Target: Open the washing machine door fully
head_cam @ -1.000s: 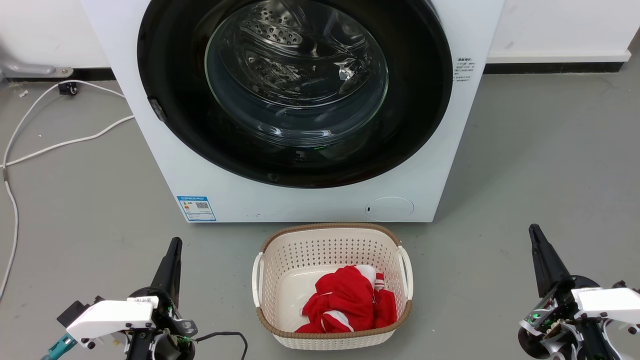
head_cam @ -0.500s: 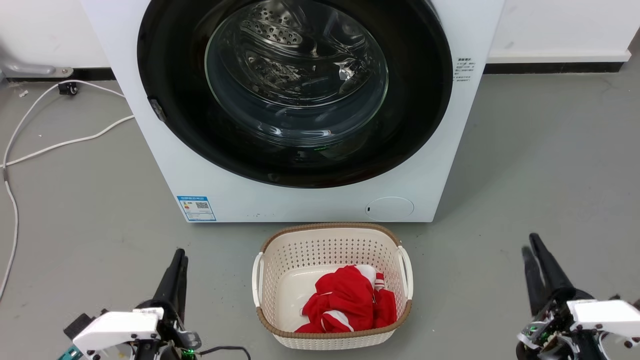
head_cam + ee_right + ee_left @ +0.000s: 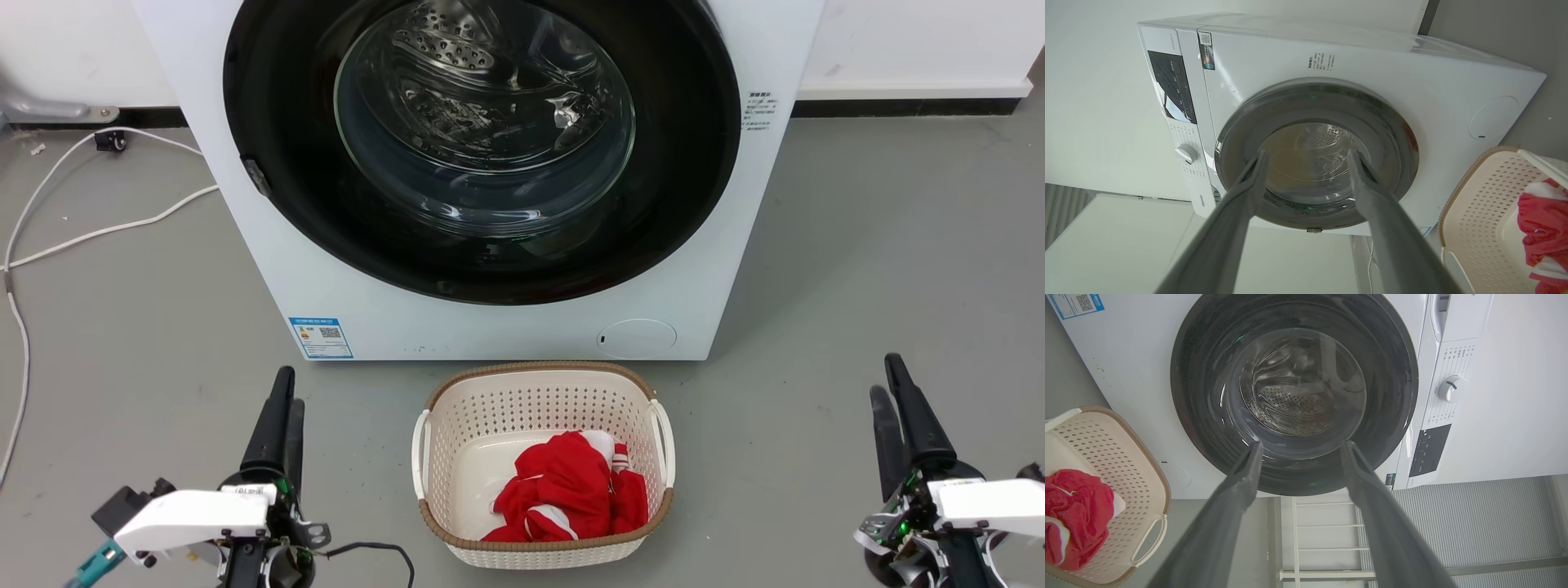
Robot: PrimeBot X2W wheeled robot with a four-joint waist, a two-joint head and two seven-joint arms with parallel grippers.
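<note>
Against the back wall stands the washing machine (image 3: 490,331), and the washing machine door (image 3: 682,171) lies closed, flush across its front. Low at either side, well short of it, the left claw (image 3: 290,388) and right claw (image 3: 884,374) hover with fingers spread, holding nothing. Between them a cream basket (image 3: 539,377) holds a red cloth (image 3: 563,490).
</note>
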